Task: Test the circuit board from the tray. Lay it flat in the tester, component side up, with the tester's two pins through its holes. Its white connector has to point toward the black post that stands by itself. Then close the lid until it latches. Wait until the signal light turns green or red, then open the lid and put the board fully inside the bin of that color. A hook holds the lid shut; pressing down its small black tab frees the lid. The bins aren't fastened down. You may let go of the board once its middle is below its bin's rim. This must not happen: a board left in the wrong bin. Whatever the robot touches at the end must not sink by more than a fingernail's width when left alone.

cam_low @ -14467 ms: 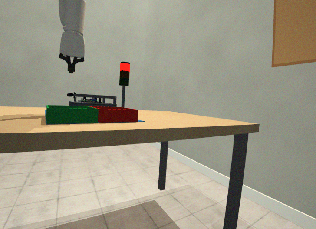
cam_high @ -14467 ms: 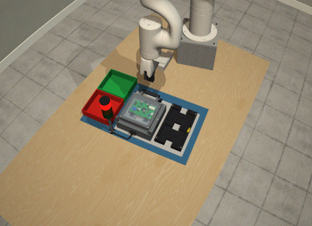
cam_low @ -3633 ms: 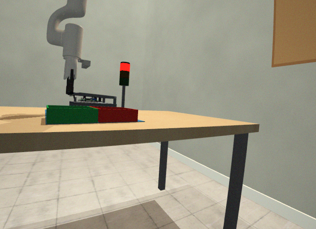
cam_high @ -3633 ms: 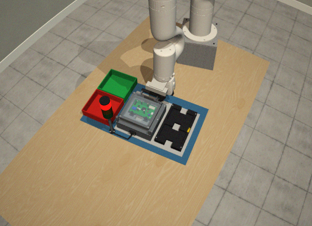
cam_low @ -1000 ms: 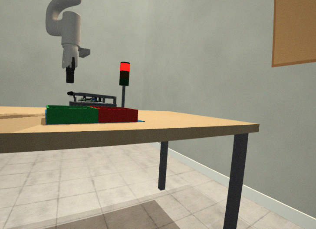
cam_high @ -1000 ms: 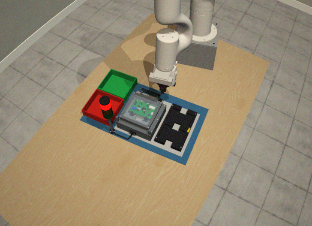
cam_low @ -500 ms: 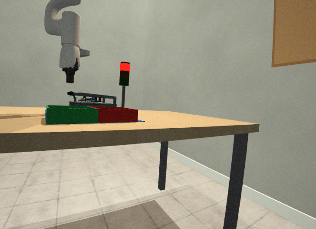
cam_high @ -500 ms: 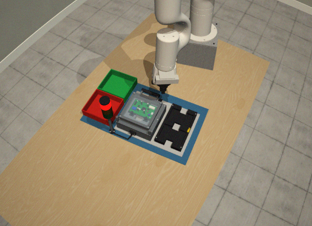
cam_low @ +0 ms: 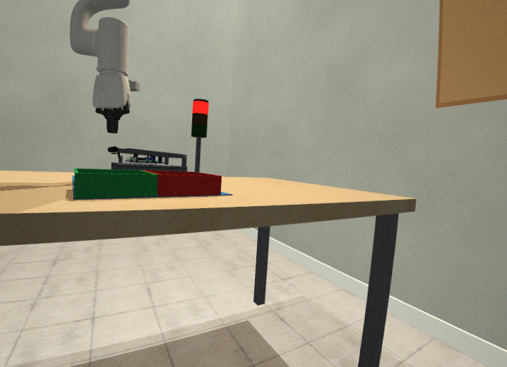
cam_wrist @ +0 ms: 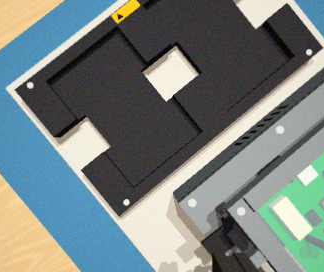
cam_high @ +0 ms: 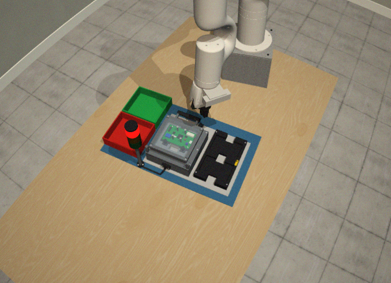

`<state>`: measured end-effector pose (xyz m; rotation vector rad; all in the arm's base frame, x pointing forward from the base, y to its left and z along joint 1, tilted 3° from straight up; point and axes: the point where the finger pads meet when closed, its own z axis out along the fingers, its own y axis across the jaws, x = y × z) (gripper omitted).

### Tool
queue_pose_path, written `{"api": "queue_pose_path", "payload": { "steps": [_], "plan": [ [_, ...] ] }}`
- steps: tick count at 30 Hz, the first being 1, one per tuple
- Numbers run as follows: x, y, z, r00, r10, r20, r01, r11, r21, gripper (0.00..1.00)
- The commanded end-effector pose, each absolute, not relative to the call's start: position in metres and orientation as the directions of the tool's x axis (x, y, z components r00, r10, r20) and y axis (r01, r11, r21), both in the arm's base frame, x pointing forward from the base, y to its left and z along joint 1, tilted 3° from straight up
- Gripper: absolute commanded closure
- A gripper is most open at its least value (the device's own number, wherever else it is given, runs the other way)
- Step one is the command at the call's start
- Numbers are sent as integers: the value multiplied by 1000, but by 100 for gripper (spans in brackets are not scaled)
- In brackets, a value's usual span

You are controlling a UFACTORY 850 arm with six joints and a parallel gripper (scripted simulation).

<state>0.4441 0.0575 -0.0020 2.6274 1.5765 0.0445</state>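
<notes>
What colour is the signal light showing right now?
Red: the signal light shows it best in the exterior view.

The wrist view's right edge cuts off the circuit board [cam_wrist: 306, 210] and tester [cam_wrist: 261, 150]. In the exterior view the bins [cam_low: 147, 183] hide the tester's base; the hook's tab is perhaps too small to tell.

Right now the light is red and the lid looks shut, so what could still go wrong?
1. The shut tool hangs above the lid's latch end. If it misses the small tab, the hook probably keeps the lid closed.
2. The signal light stands close by the red bin; carrying the board there could knock its post.
3. The green bin touches the red one, and neither is fastened, so a nudge could shift both.
</notes>
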Motion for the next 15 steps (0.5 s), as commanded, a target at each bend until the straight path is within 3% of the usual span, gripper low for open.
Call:
{"api": "queue_pose_path", "payload": {
  "steps": [1,15],
  "plan": [
    [445,58,-1,324,945,-43,946,-323,36,100],
    [445,58,-1,-5,999,-52,1000,6,20,100]
  ]
}}
